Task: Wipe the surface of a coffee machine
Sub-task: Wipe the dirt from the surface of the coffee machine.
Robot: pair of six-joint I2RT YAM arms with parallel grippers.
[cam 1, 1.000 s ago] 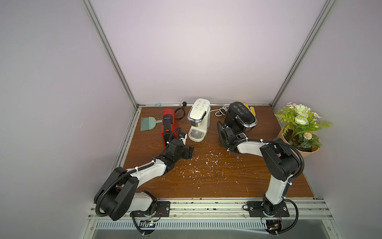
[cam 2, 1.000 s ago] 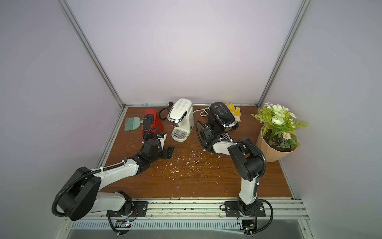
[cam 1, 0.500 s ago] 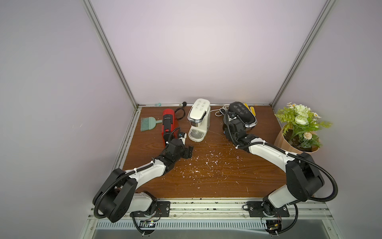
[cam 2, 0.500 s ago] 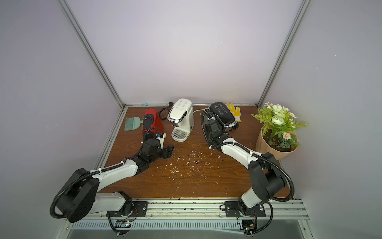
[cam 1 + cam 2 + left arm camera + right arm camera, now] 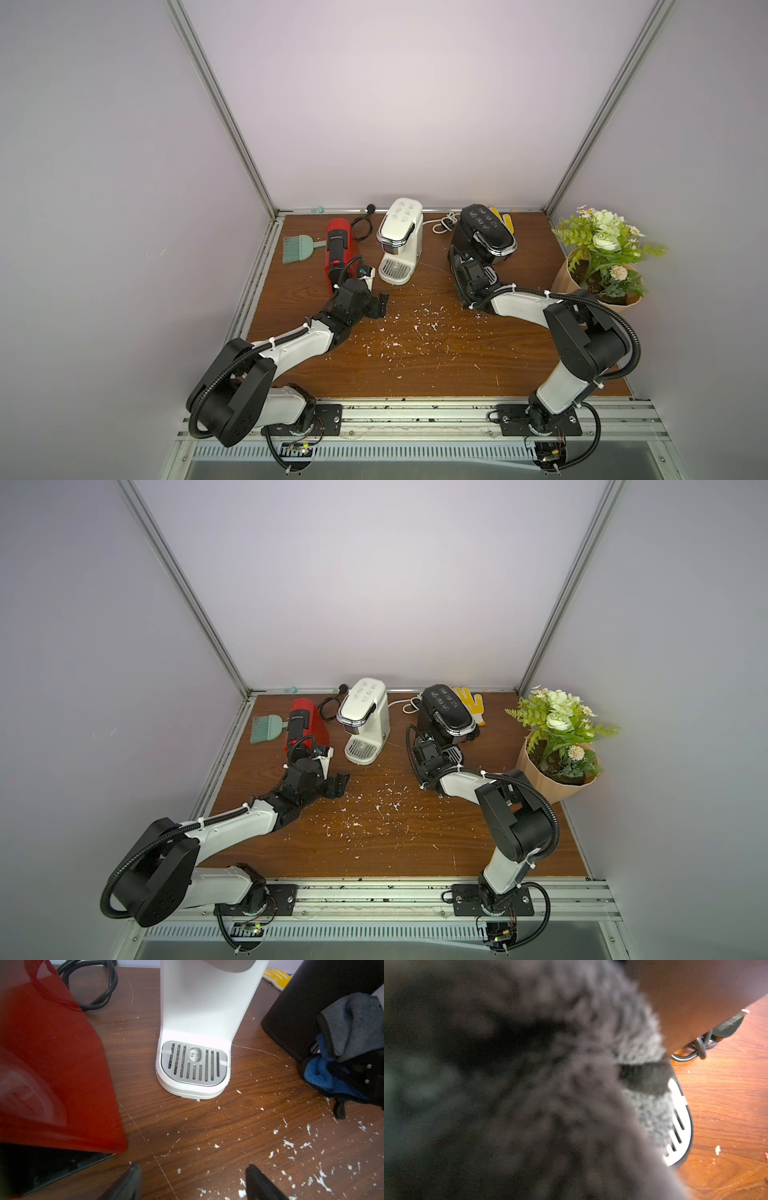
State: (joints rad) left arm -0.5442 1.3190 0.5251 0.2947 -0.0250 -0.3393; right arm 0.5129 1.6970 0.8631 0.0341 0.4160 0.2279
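enclosure: pale lilac walls and aluminium corner posts are seen around a brown wood-grain tabletop (image 5: 415, 374); white scraps (image 5: 419, 328) are scattered on it between the two arms.
black machine: a black coffee machine with chrome trim (image 5: 486, 232) is placed at the back right of the tabletop in both top views, with its slotted silver drip tray (image 5: 680, 1122) at the front.
other machines: a cream-white coffee machine (image 5: 401, 241) and a red capsule coffee machine (image 5: 340, 245) are lined up to its left.
cloth: a grey and blue microfibre cloth (image 5: 351, 1026) is bunched against the lower front corner of the black coffee machine; in the right wrist view it is draped partly over the drip tray.
right gripper: the right gripper (image 5: 460, 270) is pressed together on the cloth, low beside the black machine's base, with its fingertips buried in the fabric.
left gripper: the left gripper (image 5: 193, 1186) is held spread with nothing between its fingers, low over the tabletop in front of the cream-white machine and beside the red one.
back left: a teal hand brush (image 5: 297, 248) is laid beside the red machine.
back right: a yellow glove (image 5: 469, 702) is partly hidden behind the black machine; a potted green plant with white flowers (image 5: 598, 257) is set at the right edge.
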